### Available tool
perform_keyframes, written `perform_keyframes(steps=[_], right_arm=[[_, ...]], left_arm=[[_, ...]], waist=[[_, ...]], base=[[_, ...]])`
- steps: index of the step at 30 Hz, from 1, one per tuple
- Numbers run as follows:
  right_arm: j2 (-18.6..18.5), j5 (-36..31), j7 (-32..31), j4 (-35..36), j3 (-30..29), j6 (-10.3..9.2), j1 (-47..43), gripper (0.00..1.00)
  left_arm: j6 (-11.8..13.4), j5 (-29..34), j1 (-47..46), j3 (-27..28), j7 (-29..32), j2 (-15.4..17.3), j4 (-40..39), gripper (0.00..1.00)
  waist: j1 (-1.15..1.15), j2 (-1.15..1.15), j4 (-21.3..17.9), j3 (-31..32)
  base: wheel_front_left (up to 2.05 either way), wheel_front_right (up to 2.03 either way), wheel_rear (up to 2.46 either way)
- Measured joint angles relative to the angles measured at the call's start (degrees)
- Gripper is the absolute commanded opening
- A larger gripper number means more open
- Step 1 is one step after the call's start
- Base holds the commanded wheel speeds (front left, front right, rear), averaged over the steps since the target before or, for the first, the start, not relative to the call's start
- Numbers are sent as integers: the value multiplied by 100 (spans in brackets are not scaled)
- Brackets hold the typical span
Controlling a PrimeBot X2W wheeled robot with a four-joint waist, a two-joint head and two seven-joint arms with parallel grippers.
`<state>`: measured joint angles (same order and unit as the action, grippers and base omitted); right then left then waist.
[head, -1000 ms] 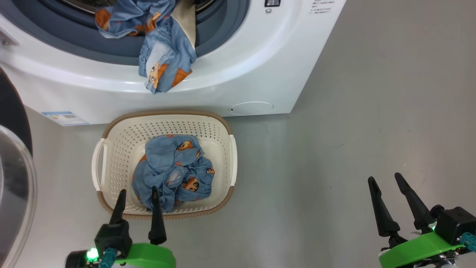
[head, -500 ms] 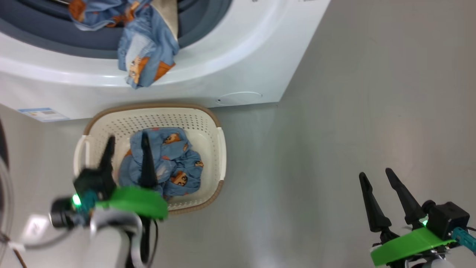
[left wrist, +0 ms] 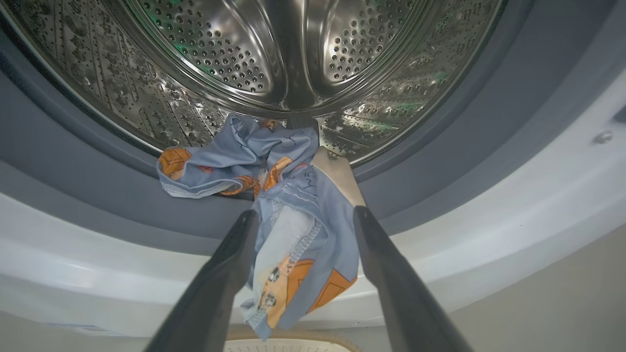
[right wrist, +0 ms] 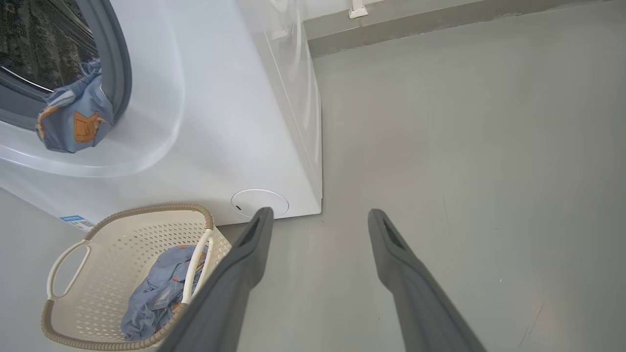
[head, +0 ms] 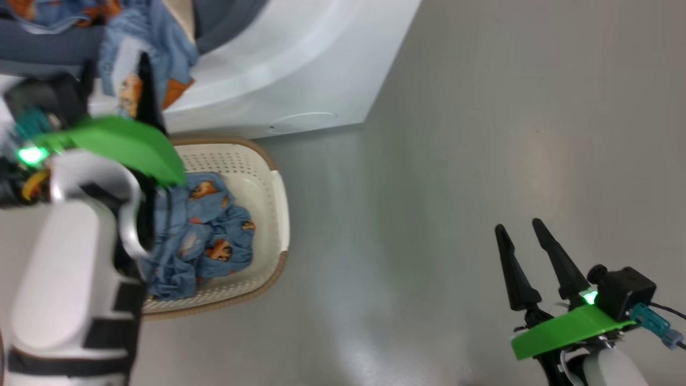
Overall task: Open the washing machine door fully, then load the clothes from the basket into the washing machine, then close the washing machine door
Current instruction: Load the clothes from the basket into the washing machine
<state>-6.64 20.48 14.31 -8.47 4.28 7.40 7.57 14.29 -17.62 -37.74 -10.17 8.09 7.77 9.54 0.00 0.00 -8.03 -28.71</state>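
Note:
The white washing machine stands with its steel drum exposed; its door is out of view. One piece of the light blue printed clothes hangs from the drum over the grey gasket and white front. My left gripper is open just before this hanging piece, a finger on either side, not closed on it. It is raised at the upper left in the head view. More clothes lie bunched in the cream basket on the floor below. My right gripper is open and empty, far right.
The basket sits against the machine's base, beside the round cover and a blue label. Grey floor stretches to the machine's right. My pale left forearm hides the basket's left half in the head view.
My left arm rose from the basket's near rim up to the garment hanging from the drum opening. The head camera swung, shifting the scene leftward. The right gripper held still, open.

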Motion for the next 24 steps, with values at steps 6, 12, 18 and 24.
perform_keyframes(steps=[6,12,18,24], right_arm=[[137,96,0,-93,124,0,199,100],[199,140,0,-162,210,0,229,100],[210,145,0,-197,218,0,337,100],[219,145,0,-218,242,0,336,100]], left_arm=[[-2,-75,-639,93,731,245,464,100],[0,-78,-1206,153,1023,454,982,100],[2,-204,-1527,248,1244,468,1385,100],[22,-296,-1599,318,1482,461,1650,100]], waist=[[0,0,-272,-172],[0,0,-521,-315],[0,0,-708,-400],[0,0,-788,-397]], base=[[0,0,0],[0,0,0],[0,0,0],[0,0,0]])
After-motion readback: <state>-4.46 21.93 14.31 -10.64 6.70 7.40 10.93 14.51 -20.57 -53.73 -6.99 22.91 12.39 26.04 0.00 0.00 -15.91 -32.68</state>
